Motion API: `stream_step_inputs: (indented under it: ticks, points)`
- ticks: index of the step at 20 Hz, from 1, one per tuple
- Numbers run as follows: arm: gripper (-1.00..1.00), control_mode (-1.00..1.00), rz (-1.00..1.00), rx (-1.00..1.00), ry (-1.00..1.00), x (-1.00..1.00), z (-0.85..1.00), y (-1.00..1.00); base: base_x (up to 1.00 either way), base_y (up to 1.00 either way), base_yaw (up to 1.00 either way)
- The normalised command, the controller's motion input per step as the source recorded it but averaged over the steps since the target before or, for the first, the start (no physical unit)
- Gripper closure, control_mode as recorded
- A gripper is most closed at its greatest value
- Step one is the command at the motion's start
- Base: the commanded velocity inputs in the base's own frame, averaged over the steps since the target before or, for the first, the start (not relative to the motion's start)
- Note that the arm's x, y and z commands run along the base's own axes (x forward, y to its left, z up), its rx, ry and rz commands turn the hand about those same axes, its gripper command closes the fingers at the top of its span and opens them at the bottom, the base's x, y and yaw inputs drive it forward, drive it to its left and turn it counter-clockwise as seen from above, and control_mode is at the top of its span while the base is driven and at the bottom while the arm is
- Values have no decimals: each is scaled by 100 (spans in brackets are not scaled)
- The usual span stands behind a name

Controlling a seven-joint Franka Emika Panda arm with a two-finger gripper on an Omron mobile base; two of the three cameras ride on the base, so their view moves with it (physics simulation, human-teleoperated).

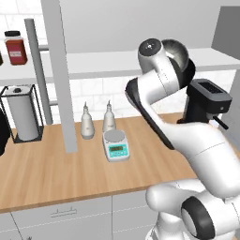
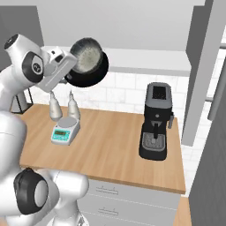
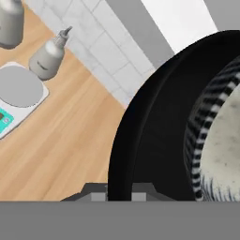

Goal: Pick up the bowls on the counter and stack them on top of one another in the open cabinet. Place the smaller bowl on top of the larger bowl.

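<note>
above the wooden worktop [image 2: 110, 145], the claw [image 3: 119, 193] was clamped tight on the larger bowl's [image 2: 95, 73] thin glossy rim, a stiff, slippery, breakable hold carrying the smaller bowl [image 2: 87, 55] nested inside.

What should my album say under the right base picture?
Robot's tool lifts the black bowl, speckled bowl nested inside, above the counter.
</note>
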Motion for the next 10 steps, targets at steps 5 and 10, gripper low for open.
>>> stream_step_inputs:
  ticks: [5, 10]
  points:
    - [100, -100, 3, -3, -2, 99, 62, 0, 0, 0, 0]
    - [100, -100, 1, 0, 4, 93, 67, 0, 0, 0, 0]
